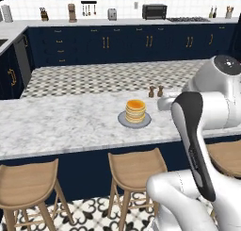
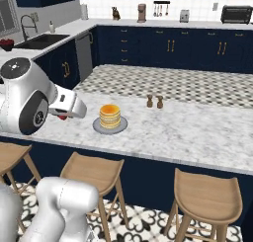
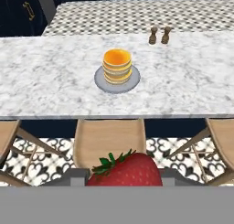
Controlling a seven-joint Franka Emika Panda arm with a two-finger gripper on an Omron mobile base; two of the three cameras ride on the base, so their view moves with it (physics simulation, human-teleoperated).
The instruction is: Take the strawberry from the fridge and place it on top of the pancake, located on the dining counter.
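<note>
A red strawberry (image 3: 125, 170) with green leaves sits between my gripper's (image 3: 124, 176) fingers, which are shut on it. A speck of the same red shows under the hand (image 2: 63, 117). The pancake (image 1: 135, 111) (image 2: 109, 116) (image 3: 117, 65), a golden stack on a round grey plate (image 3: 101, 82), stands on the marble dining counter (image 1: 56, 121) (image 2: 188, 132) (image 3: 45, 77). My hand (image 1: 165, 103) hovers in front of the counter's near edge, short of the plate and apart from it. The fridge is out of view.
Two small brown shakers (image 1: 156, 91) (image 2: 154, 101) (image 3: 160, 34) stand behind the pancake. Wooden stools (image 1: 136, 166) (image 2: 94, 172) (image 3: 109, 138) line the counter's near side. Navy cabinets with appliances run along the far wall.
</note>
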